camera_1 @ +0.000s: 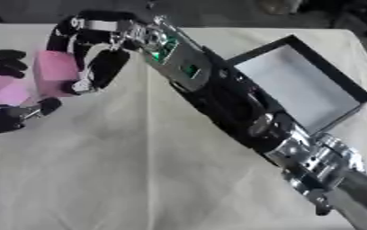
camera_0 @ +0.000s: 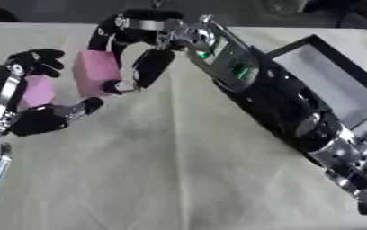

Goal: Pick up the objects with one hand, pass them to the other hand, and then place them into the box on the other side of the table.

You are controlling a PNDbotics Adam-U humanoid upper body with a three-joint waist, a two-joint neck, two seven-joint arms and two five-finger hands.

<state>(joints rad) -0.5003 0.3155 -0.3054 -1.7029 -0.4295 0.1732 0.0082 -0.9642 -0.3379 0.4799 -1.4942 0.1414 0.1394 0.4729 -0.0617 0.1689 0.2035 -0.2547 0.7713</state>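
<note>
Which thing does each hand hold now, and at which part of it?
The right hand has its fingers curled round the sides of a pink block. The left hand holds nothing; another pink object lies on the table beneath it.

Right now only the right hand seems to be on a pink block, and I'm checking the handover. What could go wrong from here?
1. The right hand curls round the pink block high over the table; if the block slips, it may drop short of the box.
2. The left hand sits close beside it with something else pink on the table below its empty fingers, so the hands could knock together.
3. The box lies behind the right forearm, which could clip its rim when swinging back.
</note>
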